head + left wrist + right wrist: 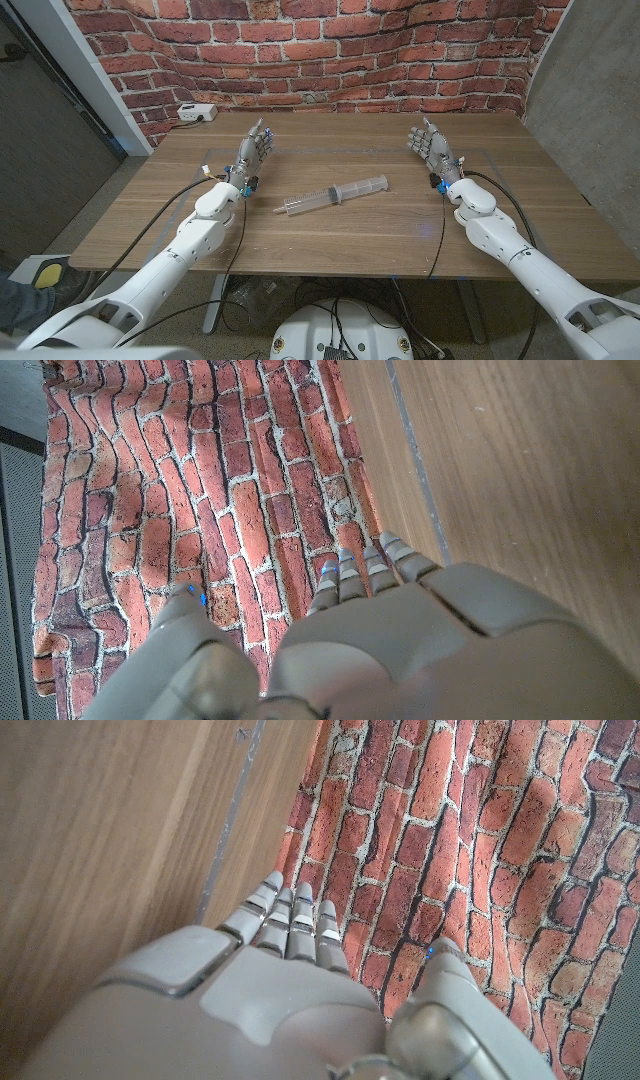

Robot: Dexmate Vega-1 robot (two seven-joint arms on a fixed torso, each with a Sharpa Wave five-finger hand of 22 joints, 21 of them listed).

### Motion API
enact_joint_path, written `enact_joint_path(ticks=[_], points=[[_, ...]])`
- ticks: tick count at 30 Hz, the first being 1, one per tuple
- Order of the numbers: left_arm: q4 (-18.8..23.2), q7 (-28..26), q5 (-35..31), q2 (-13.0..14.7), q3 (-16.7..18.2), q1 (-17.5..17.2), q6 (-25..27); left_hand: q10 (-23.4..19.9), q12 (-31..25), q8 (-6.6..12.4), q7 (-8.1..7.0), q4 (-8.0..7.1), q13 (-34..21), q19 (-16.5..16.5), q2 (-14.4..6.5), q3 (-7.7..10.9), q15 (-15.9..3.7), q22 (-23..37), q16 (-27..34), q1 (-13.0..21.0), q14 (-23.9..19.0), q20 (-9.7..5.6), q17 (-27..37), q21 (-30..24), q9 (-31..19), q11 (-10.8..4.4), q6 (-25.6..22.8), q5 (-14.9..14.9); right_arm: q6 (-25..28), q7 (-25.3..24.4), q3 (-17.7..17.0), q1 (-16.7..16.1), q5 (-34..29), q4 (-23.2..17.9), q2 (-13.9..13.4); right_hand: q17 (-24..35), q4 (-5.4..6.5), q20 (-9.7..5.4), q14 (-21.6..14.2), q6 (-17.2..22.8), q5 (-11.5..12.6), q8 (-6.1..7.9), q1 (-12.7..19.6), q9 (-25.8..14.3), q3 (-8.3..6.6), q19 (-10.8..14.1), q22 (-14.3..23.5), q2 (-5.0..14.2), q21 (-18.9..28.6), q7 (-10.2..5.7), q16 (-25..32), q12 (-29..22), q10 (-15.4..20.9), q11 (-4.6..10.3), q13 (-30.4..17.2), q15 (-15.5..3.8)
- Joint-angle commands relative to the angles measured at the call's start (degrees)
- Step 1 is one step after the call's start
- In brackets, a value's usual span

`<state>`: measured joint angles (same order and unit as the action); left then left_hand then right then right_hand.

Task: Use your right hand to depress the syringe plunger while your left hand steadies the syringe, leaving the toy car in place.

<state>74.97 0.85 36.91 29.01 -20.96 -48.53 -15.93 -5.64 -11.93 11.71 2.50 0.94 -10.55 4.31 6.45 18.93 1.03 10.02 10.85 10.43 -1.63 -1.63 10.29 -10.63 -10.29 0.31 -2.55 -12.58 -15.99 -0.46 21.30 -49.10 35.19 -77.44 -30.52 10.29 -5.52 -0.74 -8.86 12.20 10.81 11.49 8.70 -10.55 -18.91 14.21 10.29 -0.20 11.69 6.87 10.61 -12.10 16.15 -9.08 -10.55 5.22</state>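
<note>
1. We count one syringe (336, 194) on the wooden tabletop (330, 245). It lies on its side near the middle, between the two hands and touching neither. Its plunger end points toward the robot's right and slightly away from the robot; the nozzle points toward the robot's left and nearer the robot.
2. We count two robot hands. The left hand (254, 152) stands above the tabletop's left part, well apart from the syringe, fingers (262, 133) extended toward the brick wall (300, 50), side by side and holding nothing.
3. In the left wrist view, the left hand (400, 650) shows its palm, fingertips (372, 565) straight against the brick wall (200, 480) and the tabletop (520, 470) edge.
4. The right hand (432, 148) stands over the right part, likewise well apart from the syringe, fingers (422, 132) straight, unclenched and empty.
5. In the right wrist view, the right hand (240, 1010) shows the same posture, fingertips (295, 915) extended, gripping nothing.
6. We note one white power strip (196, 113) at the far left corner of the tabletop.
7. We note one foot in a shoe (40, 280) at the lower left edge, on the floor.
</note>
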Motion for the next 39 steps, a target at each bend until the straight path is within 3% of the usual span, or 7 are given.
enact_joint_path(ticks=[1,11,22,29,35,39], points=[[2.54,-1.63,-1.31,-0.12,1.03,-1.66,0.66,-1.04,-0.42,0.36,0.51,0.15,-0.20,0.37,-0.23,0.41,0.17,0.24,0.33,0.61,-0.65,-0.04,0.19,-0.46,-0.30,-0.10,-0.55,-0.42,-0.20,-2.09,-0.26,-1.69,-1.67,-3.32,-1.00,0.28,-0.20,0.00,-0.53,0.68,0.29,0.33,0.75,-0.20,-0.57,0.40,0.21,0.10,0.22,-0.09,0.36,-0.31,0.62,-0.13,-0.17,0.09],[10.14,-1.57,0.39,2.86,2.81,-6.26,2.85,-2.33,-0.72,0.71,0.90,0.59,-0.21,0.72,-0.70,0.68,0.35,0.21,0.49,1.67,-1.76,0.11,0.10,-0.70,-0.32,-0.15,-2.02,-0.55,-0.32,-3.31,-0.45,-3.20,-3.95,-6.16,-3.10,0.24,-0.50,-0.01,-0.85,0.82,0.16,0.28,0.93,-0.19,-0.45,0.59,0.20,-0.20,0.25,-0.02,0.39,-0.39,0.85,0.08,-0.17,-0.02],[20.11,-11.48,-7.72,7.22,4.27,-12.18,3.15,-3.71,-1.01,0.88,1.04,1.17,-0.22,0.99,-1.15,1.03,0.14,0.18,0.71,2.97,-3.21,0.13,0.04,-0.83,-0.34,-0.06,-3.05,-0.47,-3.07,-0.83,-1.15,-3.35,-2.64,-5.08,-3.04,0.21,-0.77,0.00,-1.05,1.18,0.08,0.34,1.07,-0.19,-0.29,0.76,0.19,-0.57,0.26,0.02,0.38,-0.52,1.25,0.05,-0.17,-0.01],[13.81,-8.31,-10.13,4.63,3.39,-11.41,-8.68,-7.52,-1.54,1.78,0.70,2.98,-0.24,5.37,-1.07,1.39,-0.48,0.18,1.26,6.21,-8.07,0.57,-0.02,-2.08,-0.39,-0.45,-7.65,-0.11,-2.97,0.09,-1.62,-3.98,-1.90,-5.79,-3.95,0.20,-0.93,-0.02,-1.11,1.26,0.05,0.31,1.20,-0.18,-0.24,0.81,0.18,-0.69,0.25,-0.06,0.35,-0.52,1.27,0.19,-0.17,-0.01],[12.48,-4.90,-9.98,5.55,2.85,-11.21,-11.22,-8.38,-1.65,1.71,0.96,3.30,-0.26,6.00,-0.84,1.32,-0.65,0.18,1.22,6.69,-8.68,0.48,-0.02,-2.17,-0.40,-0.40,-8.04,-0.13,-2.46,-1.13,-2.55,-5.91,-1.80,-8.07,-5.23,0.19,-1.03,-0.02,-1.25,1.26,0.04,0.26,1.30,-0.18,-0.22,0.86,0.18,-0.75,0.24,-0.05,0.36,-0.51,1.30,0.16,-0.17,-0.05],[15.55,-6.97,-10.81,6.54,3.24,-13.03,-9.45,-8.58,-1.61,1.64,1.09,3.48,-0.27,6.32,-0.60,1.21,-0.29,0.18,1.22,6.90,-9.02,0.61,-0.01,-2.21,-0.41,-0.22,-8.12,-0.14,-1.87,-1.62,-2.92,-6.71,-1.45,-9.29,-5.69,0.18,-1.09,0.00,-1.30,1.28,0.03,0.24,1.36,-0.18,-0.20,0.91,0.18,-0.78,0.25,-0.05,0.36,-0.53,1.36,0.14,-0.17,-0.01]])
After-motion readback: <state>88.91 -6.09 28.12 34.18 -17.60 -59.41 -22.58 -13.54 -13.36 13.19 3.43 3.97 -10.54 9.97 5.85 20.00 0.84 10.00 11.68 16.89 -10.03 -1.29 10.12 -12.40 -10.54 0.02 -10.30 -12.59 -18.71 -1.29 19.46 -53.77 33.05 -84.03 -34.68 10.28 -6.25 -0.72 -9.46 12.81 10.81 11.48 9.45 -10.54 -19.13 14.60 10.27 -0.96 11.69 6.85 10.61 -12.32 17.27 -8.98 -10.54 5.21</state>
